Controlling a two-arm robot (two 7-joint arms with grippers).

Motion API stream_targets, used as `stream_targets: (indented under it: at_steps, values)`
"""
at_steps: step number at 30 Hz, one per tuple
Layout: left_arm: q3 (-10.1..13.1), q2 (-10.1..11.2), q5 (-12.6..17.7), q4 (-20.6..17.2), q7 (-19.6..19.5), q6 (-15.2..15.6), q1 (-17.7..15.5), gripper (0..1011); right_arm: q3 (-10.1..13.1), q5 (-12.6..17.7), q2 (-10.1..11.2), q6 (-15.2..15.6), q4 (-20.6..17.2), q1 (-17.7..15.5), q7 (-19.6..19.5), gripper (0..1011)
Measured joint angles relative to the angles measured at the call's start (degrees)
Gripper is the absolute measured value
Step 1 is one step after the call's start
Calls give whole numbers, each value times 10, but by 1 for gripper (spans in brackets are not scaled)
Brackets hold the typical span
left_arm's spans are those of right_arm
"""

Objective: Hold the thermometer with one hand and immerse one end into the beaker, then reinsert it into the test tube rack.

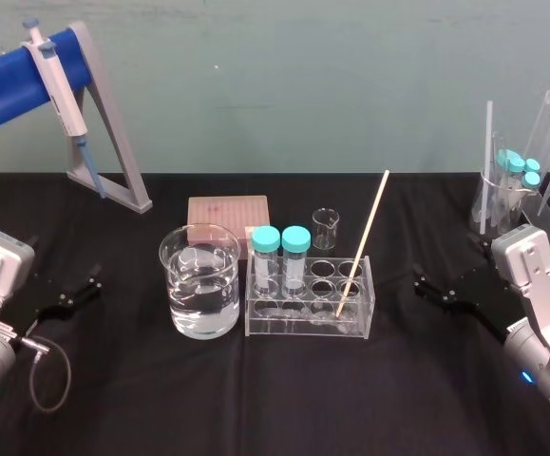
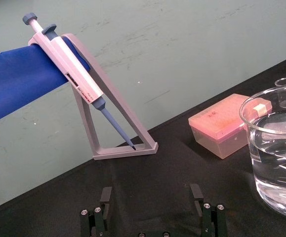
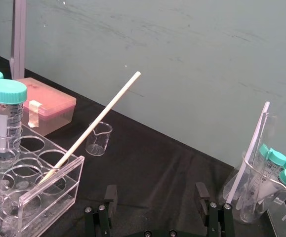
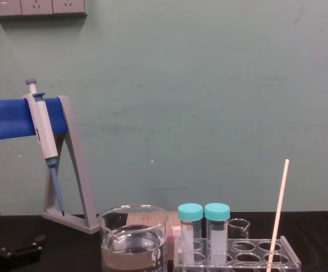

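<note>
From the head, the rack [image 1: 308, 332] sat near the middle of the tabletop [image 1: 275, 408]. The beaker [image 1: 174, 285], part-filled with clear liquid, stood just beside it on the robot's left. The thermometer [image 1: 363, 242] stood in a hole at the rack's right end, tilted up toward the back right corner. The left gripper [image 1: 77, 291] lay near the left edge and the right gripper [image 1: 436, 288] near the right edge, both apart from everything.

At the left wrist, that gripper's fingers [image 2: 103, 205] were spread and empty. The beaker was off to the right and the pipette stand [image 2: 125, 150] stood toward the back edge.

At the right wrist, the fingers [image 3: 109, 197] were likewise spread and empty, facing the rod. This arm looked the nearer. A pinch high on the shaft, then a pull along its own tilt, should free the tip without levering the rack. Two capped tubes [image 3: 7, 113] stood on the way to the beaker, so the carry would need to pass over them.

From the chest, the room above the rack and beaker was open, and the rod's top rose above the caps.
</note>
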Motion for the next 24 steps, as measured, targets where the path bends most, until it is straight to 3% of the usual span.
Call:
stream_targets:
  at_steps: [24]
  values:
    - [0,0,0,0,0,0,0,1004,0,0,0,0,0,0,0,1002]
